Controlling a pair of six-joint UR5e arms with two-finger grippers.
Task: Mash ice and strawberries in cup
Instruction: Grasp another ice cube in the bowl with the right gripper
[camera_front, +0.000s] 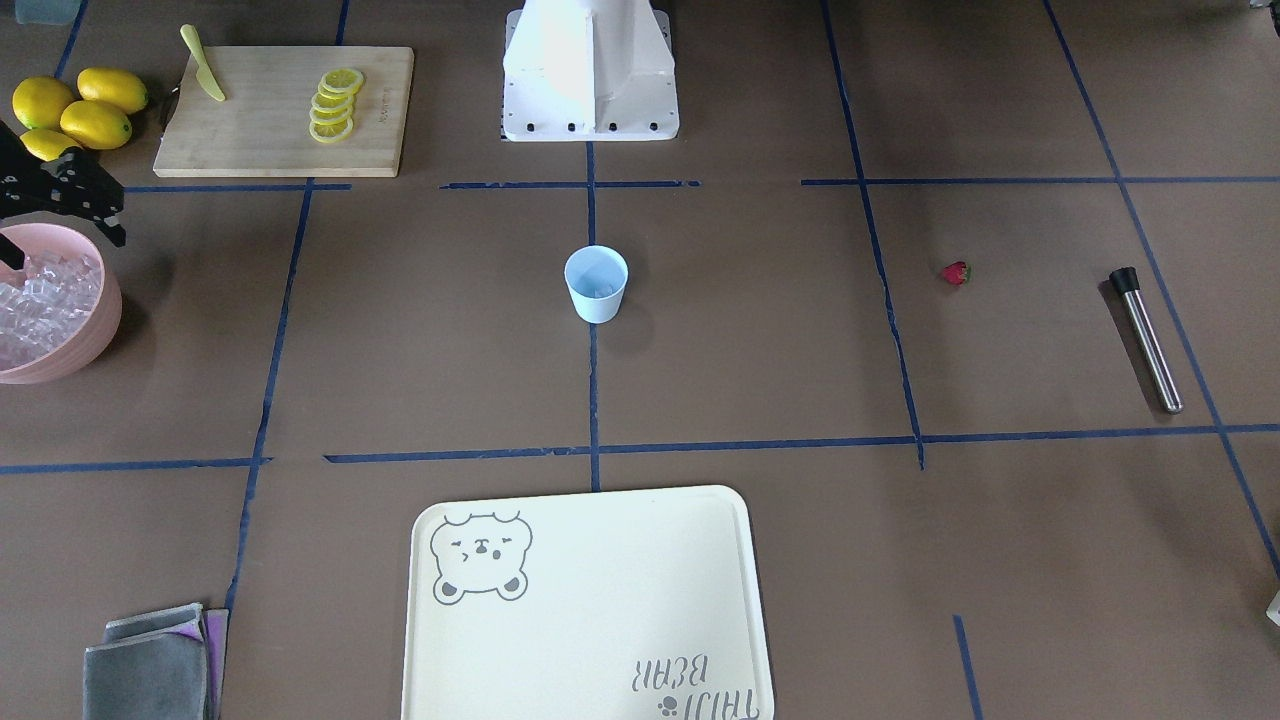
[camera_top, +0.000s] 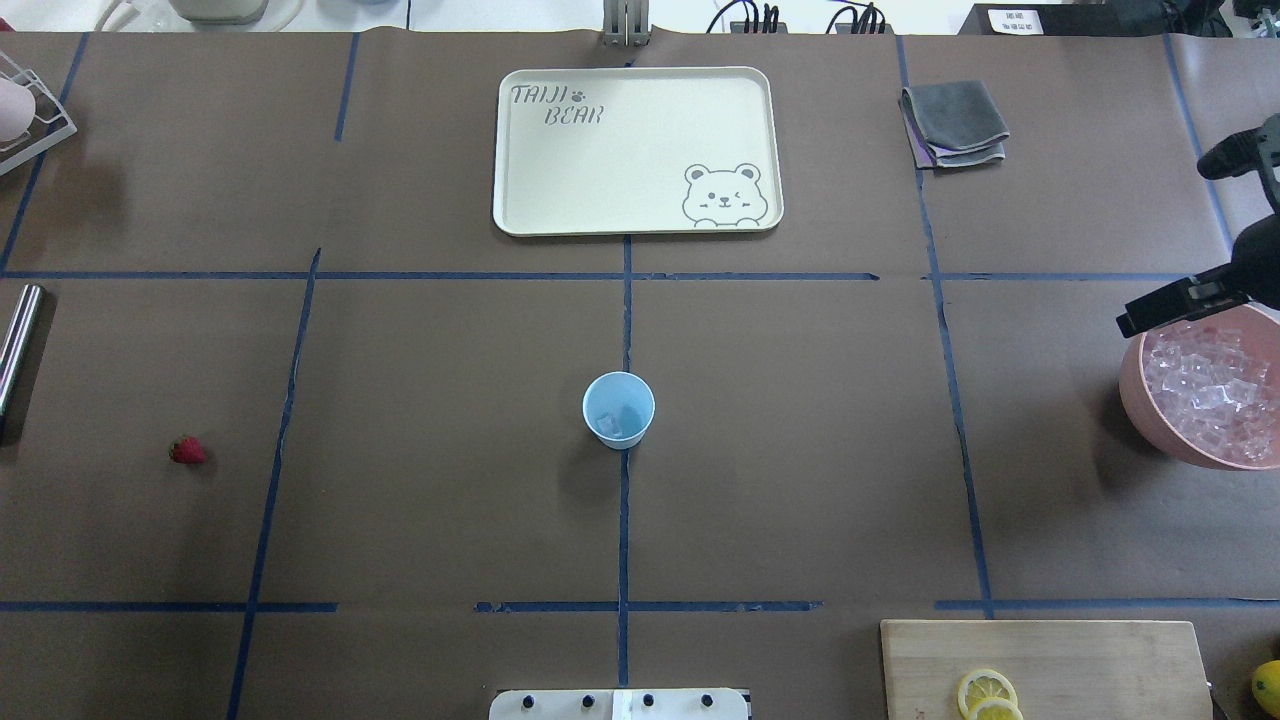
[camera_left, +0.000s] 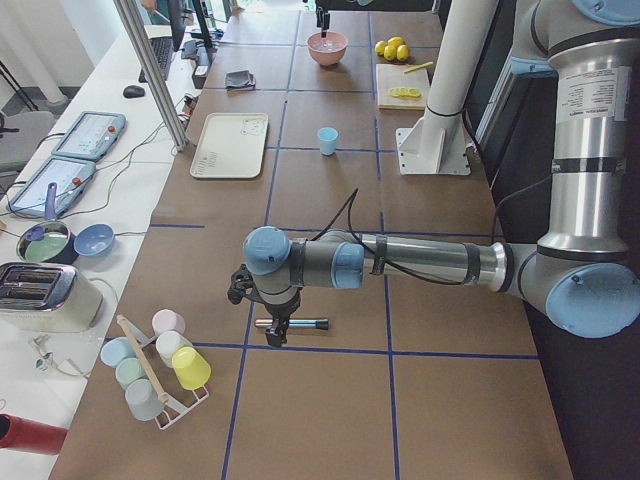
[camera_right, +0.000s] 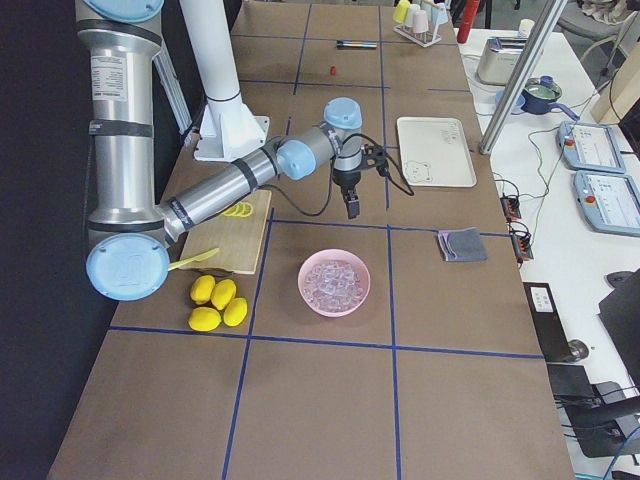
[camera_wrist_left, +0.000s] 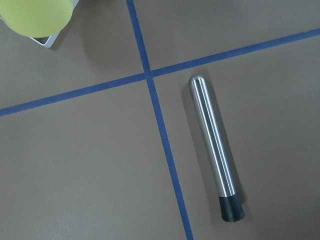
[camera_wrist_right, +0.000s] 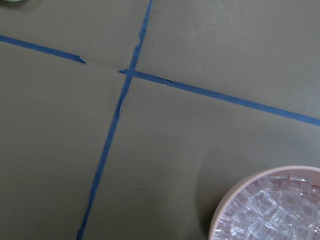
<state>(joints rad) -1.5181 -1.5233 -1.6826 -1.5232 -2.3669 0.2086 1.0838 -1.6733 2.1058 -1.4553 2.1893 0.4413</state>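
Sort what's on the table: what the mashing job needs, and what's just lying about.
Needed: cup, strawberry, ice in the pink bowl, steel muddler.
Lying about: tray, cloths, cutting board with lemon slices, whole lemons, knife.

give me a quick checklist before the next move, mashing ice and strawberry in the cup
1. cup upright and unobstructed: ok
2. ice in the cup: ok, at least one clear cube at the bottom
3. strawberry in the cup: not ok, it lies on the table, left arm's side
4. muddler free to grasp: ok, lying flat below the left gripper
5. left gripper open: cannot tell
6. right gripper clear of the cup: ok, it hangs by the pink bowl
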